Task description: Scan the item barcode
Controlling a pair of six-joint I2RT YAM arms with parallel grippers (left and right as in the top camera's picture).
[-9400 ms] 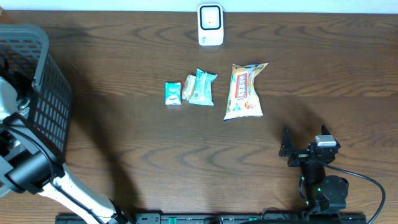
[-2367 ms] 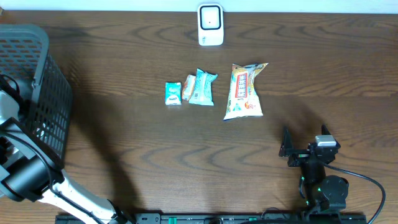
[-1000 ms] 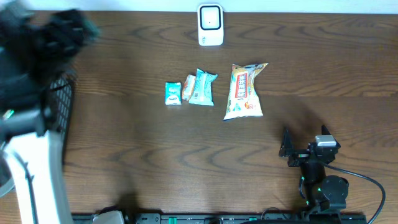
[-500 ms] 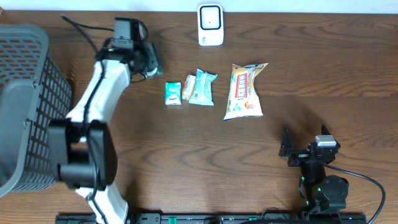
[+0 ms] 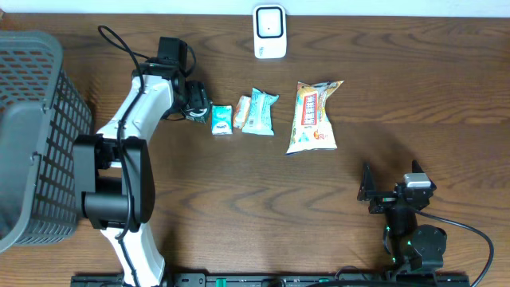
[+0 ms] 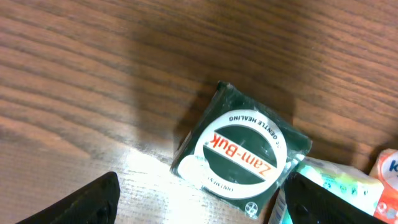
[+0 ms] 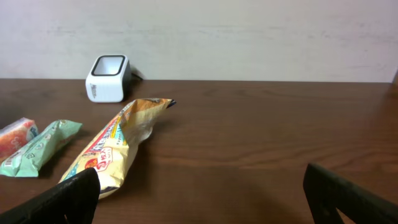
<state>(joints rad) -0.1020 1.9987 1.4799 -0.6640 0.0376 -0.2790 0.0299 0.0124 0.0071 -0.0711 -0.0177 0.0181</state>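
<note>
Left hand [image 5: 199, 102] released, empty, fingers straddling the Zam-Buk box [image 6: 242, 152], which lay flat on the surface straight below, label up. Scanner [image 5: 270, 32] sat at its 1 o'clock.

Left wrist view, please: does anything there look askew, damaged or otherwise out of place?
Only mildly. The green tin lies face up but crooked to the grain of the table, with one corner close beside a pale packet. No spill or damage shows.
</note>
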